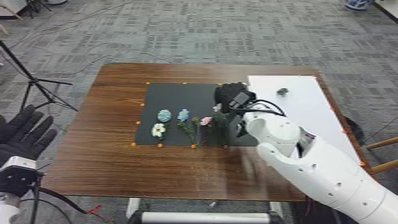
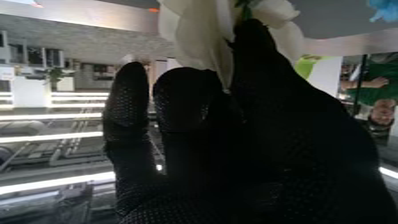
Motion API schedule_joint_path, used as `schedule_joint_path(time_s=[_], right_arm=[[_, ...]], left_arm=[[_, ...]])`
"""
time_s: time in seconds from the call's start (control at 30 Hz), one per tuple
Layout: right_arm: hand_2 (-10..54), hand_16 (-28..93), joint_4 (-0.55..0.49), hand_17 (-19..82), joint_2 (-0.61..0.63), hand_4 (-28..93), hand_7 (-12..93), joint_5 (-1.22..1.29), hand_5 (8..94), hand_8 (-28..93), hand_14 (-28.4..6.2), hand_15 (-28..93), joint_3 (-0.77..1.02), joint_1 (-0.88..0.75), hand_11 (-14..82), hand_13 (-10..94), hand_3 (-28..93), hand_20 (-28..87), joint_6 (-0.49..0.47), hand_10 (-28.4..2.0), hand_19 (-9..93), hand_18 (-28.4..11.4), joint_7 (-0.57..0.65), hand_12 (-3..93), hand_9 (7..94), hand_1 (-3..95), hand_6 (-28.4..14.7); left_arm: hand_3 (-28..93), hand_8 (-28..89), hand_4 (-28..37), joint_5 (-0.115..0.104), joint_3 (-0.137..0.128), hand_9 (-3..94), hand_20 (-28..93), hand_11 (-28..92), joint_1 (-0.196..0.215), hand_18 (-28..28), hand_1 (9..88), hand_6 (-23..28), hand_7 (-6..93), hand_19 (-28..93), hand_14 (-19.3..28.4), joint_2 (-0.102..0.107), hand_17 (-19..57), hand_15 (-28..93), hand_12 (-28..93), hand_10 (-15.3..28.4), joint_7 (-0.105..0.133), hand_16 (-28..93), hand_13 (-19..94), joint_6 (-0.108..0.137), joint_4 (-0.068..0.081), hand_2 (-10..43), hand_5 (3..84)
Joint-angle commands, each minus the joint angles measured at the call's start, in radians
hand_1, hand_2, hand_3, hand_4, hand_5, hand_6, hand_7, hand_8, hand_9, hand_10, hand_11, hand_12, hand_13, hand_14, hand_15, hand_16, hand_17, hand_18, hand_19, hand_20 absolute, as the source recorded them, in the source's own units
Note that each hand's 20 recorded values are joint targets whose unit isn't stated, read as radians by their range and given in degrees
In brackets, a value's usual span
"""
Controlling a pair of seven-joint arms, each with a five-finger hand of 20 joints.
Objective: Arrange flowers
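The held white flower (image 2: 197,30) is the item most at risk: its large, soft petals lie against the glove, so a tight grip may crease them, while a slack grip may allow the flower to rotate or drop. Lowering or sweeping the right hand (image 1: 233,95) too near the pink flower (image 1: 206,121) could displace that flower, since its bloom lies just beside the work area; stems lying close together could also snag and drag the blue flower (image 1: 183,115) out of line. A loose flower may cling to the glove fabric at release. The right arm (image 1: 306,152) extends diagonally forward and inward across the worktop (image 1: 178,172), placing its hand above the far right portion of the dark mat (image 1: 182,92). That hand pinches the white flower between thumb and finger. The left hand (image 1: 25,137) is beside the worktop's left edge, fingers extended, grasping nothing.
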Motion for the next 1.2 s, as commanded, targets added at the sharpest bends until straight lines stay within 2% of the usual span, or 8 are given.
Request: schedule_joint_path(time_s=[0.03,0.17,0.3,0.37,0.53,0.9,1.1,1.2], right_arm=[[-9.5,46,0.004,29,-0.011,-28,23,-0.029,65.6,-13,-7.1,65,0.003,-0.006,13.5,65,66,41,0.010,-7.1,75,-23.4,0.001,44.0,78.5,62.9,0.9],[-9.5,46,-0.009,28,0.003,-28,21,-0.049,62.8,-14,-7.4,65,-0.011,-0.007,11.2,64,65,41,0.000,-7.5,75,-23.4,-0.003,40.7,75.4,62.3,0.4],[-9.5,46,-0.012,27,0.011,-28,20,-0.051,59.2,-13,-7.5,66,-0.016,-0.015,21.6,62,72,40,-0.002,-10.4,74,-23.3,-0.010,28.7,67.0,59.1,-0.1],[-9.5,46,-0.006,27,0.014,-28,20,-0.066,58.3,-13,-7.7,67,-0.025,-0.014,23.3,62,72,40,0.014,-10.8,73,-23.2,-0.008,27.1,65.5,59.0,-0.4],[-9.5,45,-0.013,27,0.023,-28,19,-0.086,57.5,-13,-8.4,68,-0.023,-0.018,26.6,61,73,39,-0.022,-11.9,73,-23.1,-0.012,23.1,62.9,58.5,-0.5],[-9.5,41,-0.007,24,0.022,-28,17,-0.134,50.3,-13,-10.7,70,-0.001,-0.029,20.9,53,75,38,-0.058,-14.7,72,-23.5,-0.009,19.4,51.4,56.5,-2.2],[-9.5,36,-0.116,23,0.035,-28,16,-0.053,45.8,-12,-13.2,71,0.130,-0.091,18.9,50,80,37,-0.158,-17.0,72,-24.0,0.005,19.2,45.8,51.7,-3.7],[-9.5,27,-0.162,21,0.049,-28,14,-0.064,43.2,-12,-15.1,72,0.171,-0.105,15.5,47,82,36,-0.232,-18.4,71,-24.3,0.001,18.3,41.8,49.1,-4.7]], left_arm=[[69,-7,-28.3,-0.002,-0.015,31.3,13,14,0.018,11.4,24.6,7.3,12.0,17,13.2,-0.008,-3.3,25,14,12.0,-0.004,-1,24,-0.013,-0.006,15.6,37.4],[69,-7,-28.3,0.001,-0.012,31.3,13,15,0.008,11.4,24.6,7.3,12.1,17,13.2,-0.013,-3.3,25,14,12.0,-0.017,-1,24,-0.022,-0.003,15.6,37.4],[69,-7,-28.3,0.027,-0.027,31.0,13,14,0.007,11.4,24.3,7.4,11.9,16,13.1,-0.030,-3.4,24,14,11.9,-0.053,-1,23,-0.041,-0.003,15.9,37.2],[69,-7,-28.3,0.031,-0.026,30.6,13,14,0.005,11.4,24.2,7.2,11.5,16,13.1,-0.033,-3.5,24,14,11.8,-0.061,-1,23,-0.048,-0.001,15.9,36.7],[69,-7,-28.3,0.034,-0.022,30.2,13,13,-0.003,11.4,24.3,7.1,11.1,16,13.1,-0.032,-3.6,23,14,11.7,-0.064,-1,23,-0.050,0.002,15.9,36.4],[69,-7,-28.3,0.021,-0.016,30.2,13,13,0.003,11.4,24.5,7.2,11.3,16,13.1,-0.028,-3.7,23,14,11.7,-0.043,0,23,-0.033,0.001,15.9,36.5],[69,-7,-28.3,0.015,-0.016,30.4,13,13,0.010,11.4,24.6,7.3,11.2,16,13.1,-0.031,-3.7,23,14,11.9,-0.035,0,23,-0.030,-0.002,15.8,36.7],[69,-7,-28.3,0.016,-0.016,30.4,13,14,0.009,11.4,24.6,7.3,11.2,16,13.1,-0.032,-3.7,23,14,11.9,-0.035,0,23,-0.030,-0.002,15.8,36.7]])
